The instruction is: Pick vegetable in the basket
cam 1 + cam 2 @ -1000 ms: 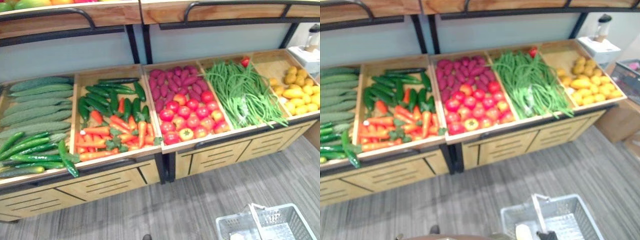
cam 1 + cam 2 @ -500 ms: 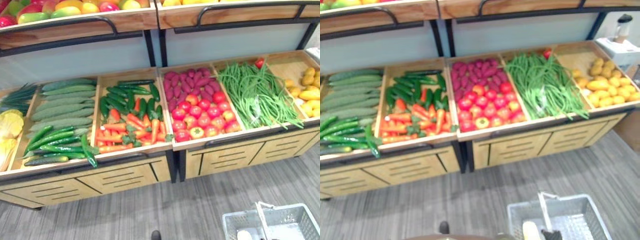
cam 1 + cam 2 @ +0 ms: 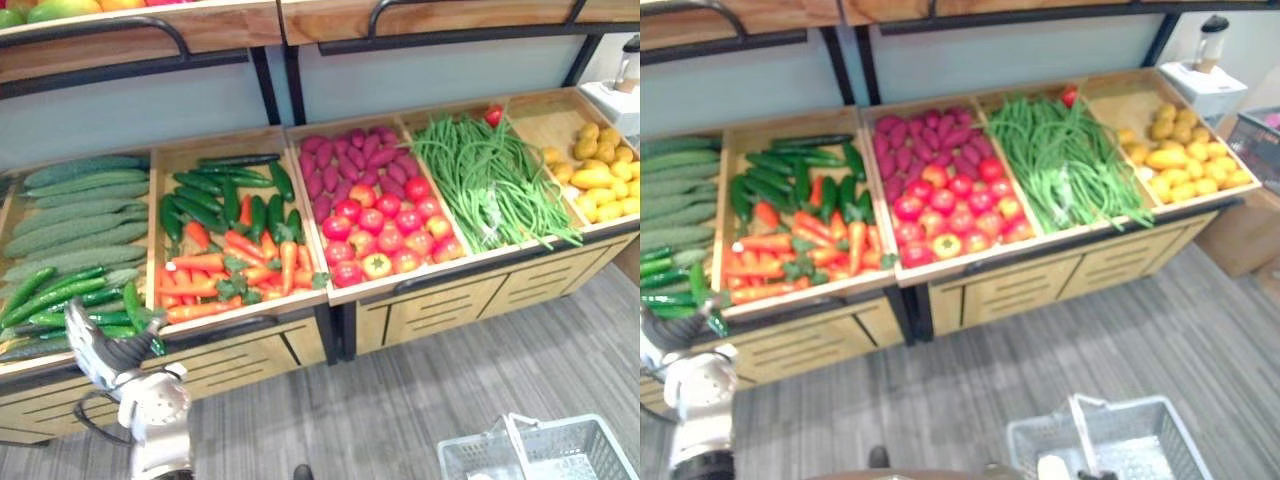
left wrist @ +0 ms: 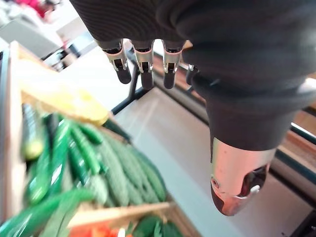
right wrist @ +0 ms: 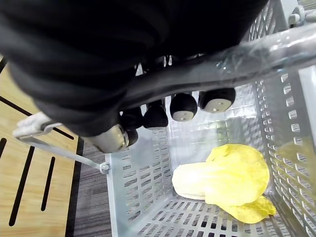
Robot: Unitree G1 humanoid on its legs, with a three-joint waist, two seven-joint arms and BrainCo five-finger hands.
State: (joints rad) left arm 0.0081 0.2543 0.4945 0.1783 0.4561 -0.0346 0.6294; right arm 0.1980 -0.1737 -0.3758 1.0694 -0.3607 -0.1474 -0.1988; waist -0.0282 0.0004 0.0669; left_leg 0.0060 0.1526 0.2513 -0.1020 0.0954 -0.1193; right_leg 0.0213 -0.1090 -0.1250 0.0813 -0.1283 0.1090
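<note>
Left hand (image 3: 105,345) hung with fingers (image 4: 142,69) straight and apart, holding nothing. It stood just before the cucumbers (image 3: 60,292), which lay beyond it with long axes crosswise along the bin front. Carrots (image 3: 230,270) adjoined them; nothing stood between hand and cucumbers. Right hand (image 5: 182,106) was clamped on the handle (image 5: 247,54) of the basket (image 5: 133,197), which held a cabbage (image 5: 222,173) and sat well apart from the cucumbers.

A wooden display stand (image 3: 430,292) stood on the grey plank floor (image 3: 400,400), its sloping top split into open bins. From the robot's left these held long bumpy cucumbers (image 3: 80,215) with slimmer ones (image 3: 55,295) in front, dark cucumbers (image 3: 225,195) behind carrots (image 3: 230,270), purple sweet potatoes (image 3: 355,165) behind tomatoes (image 3: 385,235), green beans (image 3: 490,180), and yellow potatoes (image 3: 600,180)
</note>
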